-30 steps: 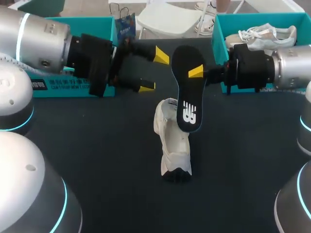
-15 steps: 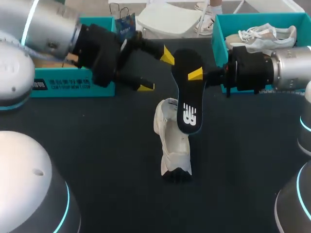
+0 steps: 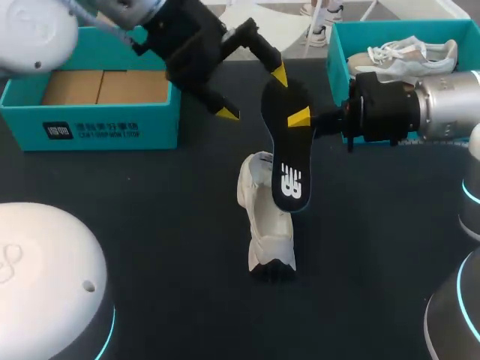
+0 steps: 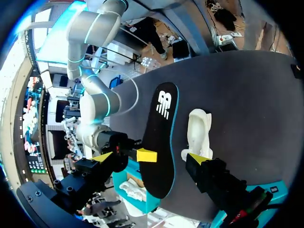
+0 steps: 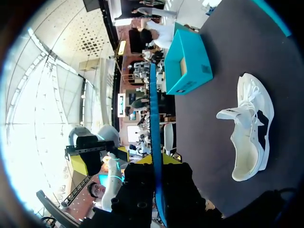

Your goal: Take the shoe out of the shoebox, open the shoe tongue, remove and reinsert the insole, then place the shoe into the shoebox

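Note:
My right gripper (image 3: 303,118) is shut on a black insole (image 3: 289,150) with a teal edge and holds it upright above the table. Its lower end hangs just over the white shoe (image 3: 266,217), which lies on the dark table with its opening toward the insole. The right wrist view shows the insole (image 5: 153,114) edge-on between the right gripper's fingers (image 5: 156,161), with the shoe (image 5: 249,128) off to one side. My left gripper (image 3: 253,94) is open at the insole's top end, one yellow tip close to it. From the left wrist, the insole (image 4: 161,137) stands ahead of the left gripper (image 4: 149,157).
A teal shoebox (image 3: 105,124) with a cardboard insert stands at the back left. A second teal shoebox (image 3: 337,60) at the back right holds another white shoe (image 3: 409,52). My right arm (image 3: 442,105) lies in front of that box.
My left arm has swung toward the back and right, bringing its open gripper up to the insole's top end. The right gripper and insole have barely moved; the shoe has stayed put.

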You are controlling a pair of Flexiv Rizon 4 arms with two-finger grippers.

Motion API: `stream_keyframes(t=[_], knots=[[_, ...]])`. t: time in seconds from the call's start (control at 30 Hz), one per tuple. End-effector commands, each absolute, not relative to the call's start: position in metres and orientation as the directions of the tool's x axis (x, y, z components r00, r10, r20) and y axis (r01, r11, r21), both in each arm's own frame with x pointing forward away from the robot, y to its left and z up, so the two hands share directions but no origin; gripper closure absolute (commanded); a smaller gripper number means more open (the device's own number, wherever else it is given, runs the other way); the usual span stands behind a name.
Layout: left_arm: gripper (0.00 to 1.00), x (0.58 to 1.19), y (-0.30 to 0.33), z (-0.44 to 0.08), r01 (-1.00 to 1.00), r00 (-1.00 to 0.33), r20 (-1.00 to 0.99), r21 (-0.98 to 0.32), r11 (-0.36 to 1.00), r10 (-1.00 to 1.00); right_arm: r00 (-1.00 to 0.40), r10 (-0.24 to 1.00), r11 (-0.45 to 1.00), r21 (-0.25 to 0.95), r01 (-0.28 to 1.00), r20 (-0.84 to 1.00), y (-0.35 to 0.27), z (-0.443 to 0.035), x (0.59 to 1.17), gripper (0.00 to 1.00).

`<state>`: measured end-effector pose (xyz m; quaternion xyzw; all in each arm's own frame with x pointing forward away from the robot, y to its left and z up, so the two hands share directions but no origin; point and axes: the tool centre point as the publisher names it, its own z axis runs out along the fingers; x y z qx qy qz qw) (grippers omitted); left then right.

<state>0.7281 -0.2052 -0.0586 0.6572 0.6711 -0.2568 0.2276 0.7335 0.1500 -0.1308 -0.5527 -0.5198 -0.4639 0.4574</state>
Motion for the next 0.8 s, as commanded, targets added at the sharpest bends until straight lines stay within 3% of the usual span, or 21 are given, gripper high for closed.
stream_keyframes(t=[0.03, 0.5, 0.8], knots=[[0.0, 0.729, -0.211, -0.057, 0.978, -0.088, -0.001, 0.189, 0.086, 0.996, 0.029, 0.151, -0.039, -0.023, 0.999, 0.988, 0.153, -0.132, 0.735, 1.0], [0.0, 0.744, -0.215, -0.056, 0.979, -0.065, 0.177, 0.204, 0.028, 0.982, 0.03, 0.149, -0.029, -0.026, 0.999, 0.988, 0.155, -0.133, 0.734, 1.0], [0.0, 0.75, -0.224, -0.055, 0.98, -0.066, 0.135, 0.193, 0.039, 0.989, 0.024, 0.142, -0.029, -0.02, 0.999, 0.99, 0.157, -0.134, 0.735, 1.0]])
